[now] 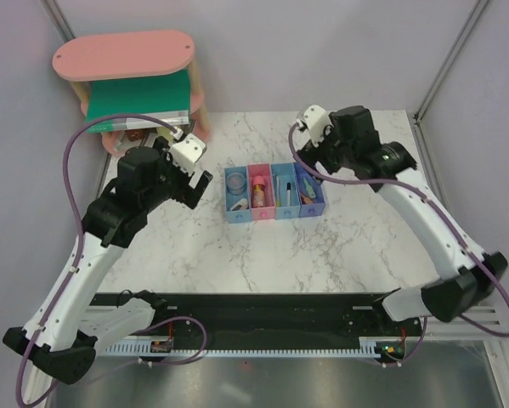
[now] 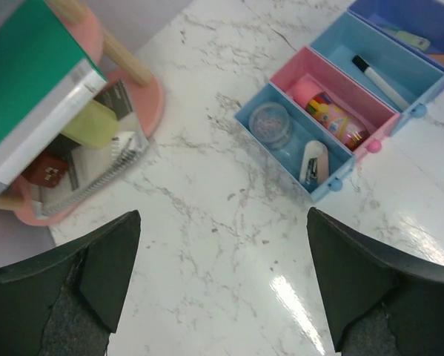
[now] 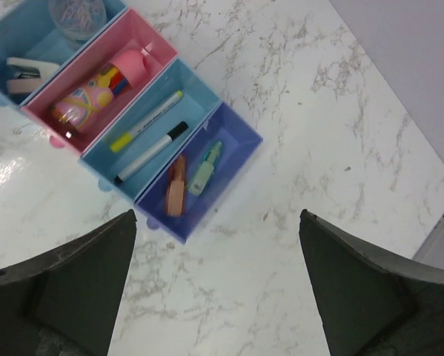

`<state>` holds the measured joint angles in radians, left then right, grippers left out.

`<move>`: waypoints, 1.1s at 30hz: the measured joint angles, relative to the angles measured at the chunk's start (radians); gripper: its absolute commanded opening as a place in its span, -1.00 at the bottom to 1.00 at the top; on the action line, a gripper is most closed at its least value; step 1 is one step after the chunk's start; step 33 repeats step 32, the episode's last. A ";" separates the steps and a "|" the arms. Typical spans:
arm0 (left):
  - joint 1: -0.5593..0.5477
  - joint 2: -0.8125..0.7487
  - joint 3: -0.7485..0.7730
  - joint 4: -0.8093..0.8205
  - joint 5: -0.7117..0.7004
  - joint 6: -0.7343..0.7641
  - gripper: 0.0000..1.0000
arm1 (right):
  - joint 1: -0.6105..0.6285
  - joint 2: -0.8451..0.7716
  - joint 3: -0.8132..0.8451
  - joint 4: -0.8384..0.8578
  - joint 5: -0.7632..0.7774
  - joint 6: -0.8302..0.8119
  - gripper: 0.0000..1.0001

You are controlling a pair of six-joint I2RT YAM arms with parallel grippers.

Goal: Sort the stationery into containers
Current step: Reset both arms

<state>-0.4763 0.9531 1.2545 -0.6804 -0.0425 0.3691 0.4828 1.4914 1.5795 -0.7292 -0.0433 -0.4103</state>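
The containers (image 1: 263, 214) are a joined row of four small bins in the middle of the marble table. In the right wrist view, the light blue end bin holds a clear round pot (image 3: 77, 11) and a small white stapler (image 3: 25, 68). A pink-capped tube (image 3: 103, 85) lies in the pink bin. The third bin holds a yellow-tipped stick (image 3: 147, 122) and a black-and-white marker (image 3: 149, 153). An orange piece (image 3: 176, 187) and a green piece (image 3: 205, 169) lie in the darker blue bin (image 3: 225, 189). My left gripper (image 1: 196, 177) hangs open and empty left of the row. My right gripper (image 1: 303, 155) hangs open and empty at its right end.
A pink oval three-tier shelf (image 1: 122, 55) stands at the back left with a big green book (image 1: 139, 95) on its middle tier. The left wrist view shows a spiral notebook (image 2: 95, 178) and small items under that book. Grey walls and metal posts close in the table.
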 measured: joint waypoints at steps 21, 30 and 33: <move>0.177 -0.033 0.000 -0.106 0.289 -0.197 0.99 | -0.141 -0.531 -0.140 -0.298 0.071 0.047 0.96; 0.185 -0.051 -0.024 -0.103 0.289 -0.197 0.99 | -0.148 -0.529 -0.142 -0.296 0.065 0.052 0.96; 0.187 -0.051 -0.026 -0.103 0.289 -0.197 0.99 | -0.150 -0.529 -0.142 -0.295 0.062 0.053 0.96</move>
